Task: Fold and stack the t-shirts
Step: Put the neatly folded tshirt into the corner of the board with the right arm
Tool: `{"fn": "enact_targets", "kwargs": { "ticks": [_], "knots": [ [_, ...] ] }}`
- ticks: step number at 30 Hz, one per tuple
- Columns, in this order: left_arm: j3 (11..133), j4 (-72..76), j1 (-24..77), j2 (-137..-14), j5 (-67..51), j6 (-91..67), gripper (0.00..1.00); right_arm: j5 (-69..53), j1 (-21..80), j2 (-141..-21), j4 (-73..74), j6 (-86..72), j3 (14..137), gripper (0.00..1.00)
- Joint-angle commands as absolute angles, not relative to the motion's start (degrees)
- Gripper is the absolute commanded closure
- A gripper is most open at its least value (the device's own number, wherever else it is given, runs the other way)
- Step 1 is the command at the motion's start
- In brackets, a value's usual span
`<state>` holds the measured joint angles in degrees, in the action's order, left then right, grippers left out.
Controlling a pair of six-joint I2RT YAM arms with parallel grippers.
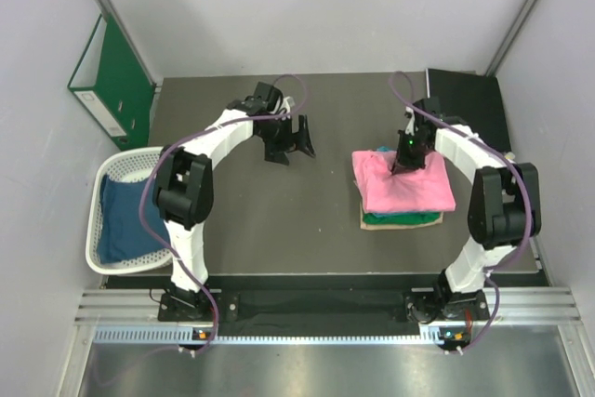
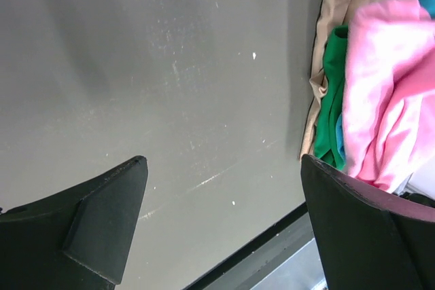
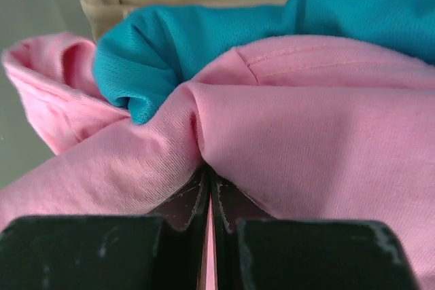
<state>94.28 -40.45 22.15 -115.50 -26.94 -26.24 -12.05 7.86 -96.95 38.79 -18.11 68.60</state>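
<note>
A folded bright pink t-shirt [image 1: 409,188] tops a stack on the right of the table. My right gripper [image 1: 402,166] is at the stack's back edge, shut on a pinch of the pink t-shirt [image 3: 306,120], which bunches around the closed fingertips [image 3: 208,171]. A teal t-shirt [image 3: 224,32] shows just under the pink one, with a green layer [image 1: 400,219] and tan cloth [image 1: 364,220] beneath. A dark blue t-shirt [image 1: 125,216] lies in the basket at the left. My left gripper [image 1: 293,148] hangs open over bare table [image 2: 224,161], holding nothing, left of the stack [image 2: 387,100].
A white lattice basket [image 1: 102,183] stands at the table's left edge. A green ring binder [image 1: 112,76] leans on the left wall behind it. A flat black panel [image 1: 469,99] lies at the back right corner. Bare table shows under my left gripper.
</note>
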Motion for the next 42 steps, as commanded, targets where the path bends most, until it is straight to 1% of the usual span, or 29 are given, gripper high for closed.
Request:
{"fn": "enact_targets", "kwargs": {
  "ticks": [1, 5, 8, 11, 13, 16, 21, 24, 29, 33, 42],
  "knots": [
    [92.82, -39.29, 22.24, -110.74, -26.02, -26.98, 0.01, -10.63, 8.17, -101.68, 32.77, -17.41, 76.98, 1.0],
    [92.02, -39.2, 22.15, -109.95, -25.31, -26.98, 0.01, -9.15, 9.05, -99.5, 37.42, -15.82, 80.68, 1.0],
    [90.88, -38.85, 22.24, -109.16, -24.79, -27.25, 0.01, -7.74, 9.75, -92.84, 42.25, -14.5, 81.47, 1.0],
    [90.0, -38.76, 22.24, -108.72, -24.61, -27.51, 0.01, -7.38, 10.46, -89.13, 46.83, -14.24, 82.53, 1.0],
    [89.3, -38.41, 22.15, -108.55, -24.43, -27.6, 0.01, -7.03, 11.95, -85.44, 48.78, -14.06, 82.79, 1.0],
    [89.38, -38.5, 22.24, -108.98, -24.34, -27.42, 0.01, -7.82, 15.55, -83.58, 49.74, -13.97, 83.58, 1.0],
    [90.35, -39.37, 22.24, -110.12, -24.26, -26.54, 0.01, -11.16, 24.32, -89.37, 48.34, -13.97, 85.17, 1.0],
    [91.05, -40.08, 22.15, -110.48, -23.73, -25.84, 0.01, -11.6, 27.15, -94.03, 46.59, -14.33, 85.69, 1.0],
    [91.41, -40.78, 22.06, -110.3, -22.94, -25.4, 0.01, -12.48, 28.3, -101.67, 47.9, -13.62, 87.19, 1.0],
    [91.58, -41.22, 21.71, -110.21, -22.68, -25.05, 0.01, -12.66, 28.56, -105.2, 48.51, -12.22, 86.31, 1.0],
    [91.5, -41.75, 21.1, -110.13, -22.06, -24.35, 0.01, -7.3, 28.65, -112.67, 51.41, -10.81, 87.18, 1.0]
  ]
}}
